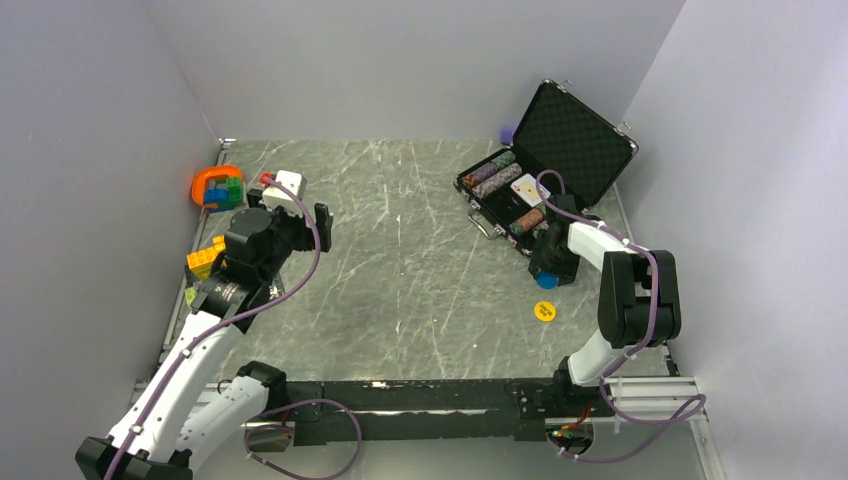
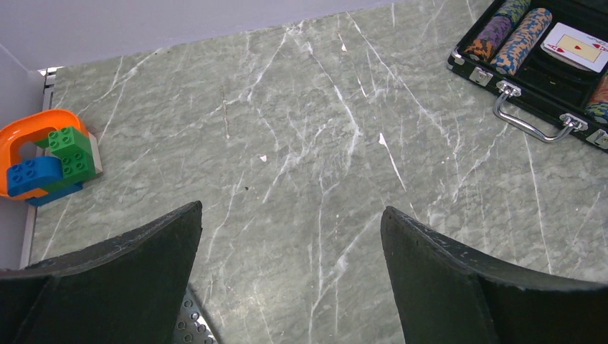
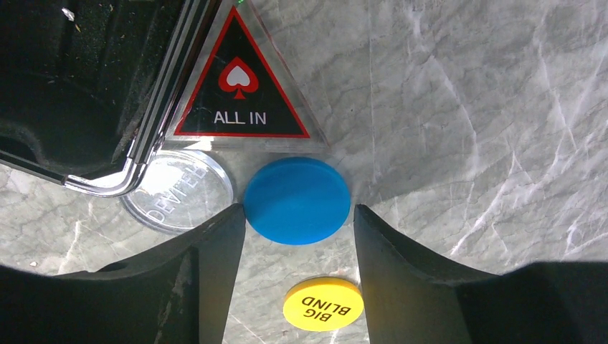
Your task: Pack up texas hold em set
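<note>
Marble tabletop (image 1: pixel 420 260): right pincer (image 3: pixel 298 209), half-open, brackets the blue disc (image 3: pixel 297 193).

The grey-green marbled table (image 1: pixel 400 270) carries an open black case (image 1: pixel 575 135) at its far right. Just beside the case's near corner lie a clear ALL IN triangle (image 3: pixel 242 93), a clear dealer button (image 3: pixel 179 190), a blue disc (image 3: pixel 297 201) and, nearer, a yellow Big Blind disc (image 3: pixel 323 303). Far left sits an orange ring (image 2: pixel 50 118) holding toy blocks (image 2: pixel 68 150), with yellow blocks (image 1: pixel 205 258) along the left edge.

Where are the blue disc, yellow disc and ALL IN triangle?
blue disc (image 3: pixel 297 201): right wrist view, top face.
yellow disc (image 3: pixel 323 304): right wrist view, printed face.
ALL IN triangle (image 3: pixel 241 100): right wrist view, black centre.
</note>
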Controlling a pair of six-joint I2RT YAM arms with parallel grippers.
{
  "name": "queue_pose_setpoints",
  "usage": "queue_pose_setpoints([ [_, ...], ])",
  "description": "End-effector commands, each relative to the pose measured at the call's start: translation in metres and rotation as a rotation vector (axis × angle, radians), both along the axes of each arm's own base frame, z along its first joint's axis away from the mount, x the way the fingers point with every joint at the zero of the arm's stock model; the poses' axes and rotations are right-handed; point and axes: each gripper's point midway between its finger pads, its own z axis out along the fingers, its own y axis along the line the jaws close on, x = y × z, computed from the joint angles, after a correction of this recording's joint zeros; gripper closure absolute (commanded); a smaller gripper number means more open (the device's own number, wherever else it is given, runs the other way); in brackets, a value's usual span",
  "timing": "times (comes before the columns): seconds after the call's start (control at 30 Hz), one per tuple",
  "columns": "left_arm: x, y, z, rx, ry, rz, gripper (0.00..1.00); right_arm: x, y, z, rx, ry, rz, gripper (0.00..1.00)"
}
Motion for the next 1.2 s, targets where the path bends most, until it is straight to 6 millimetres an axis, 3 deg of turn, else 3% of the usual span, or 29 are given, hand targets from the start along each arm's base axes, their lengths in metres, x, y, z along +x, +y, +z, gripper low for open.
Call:
queue_pose_setpoints([
  [0.0,0.001,-0.001,0.007,-0.013,-0.025,0.003,0.02,-0.005,-0.004,-0.015,-0.001,0.023,-0.004,0.39],
  [0.3,0.000,-0.001,0.007,-0.015,-0.025,0.004,0.02,-0.011,-0.002,-0.026,0.020,0.052,-0.009,0.42],
  [0.53,0.000,-0.001,0.008,-0.017,-0.027,0.002,0.02,-0.013,-0.001,-0.030,0.029,0.066,-0.005,0.52],
  [0.7,0.000,-0.001,0.009,-0.019,-0.029,0.000,0.02,-0.013,0.000,-0.022,0.036,0.047,-0.007,0.59],
  [1.17,-0.001,-0.003,0.009,-0.026,-0.032,-0.010,0.02,-0.020,0.003,0.012,0.055,-0.014,-0.026,0.61],
])
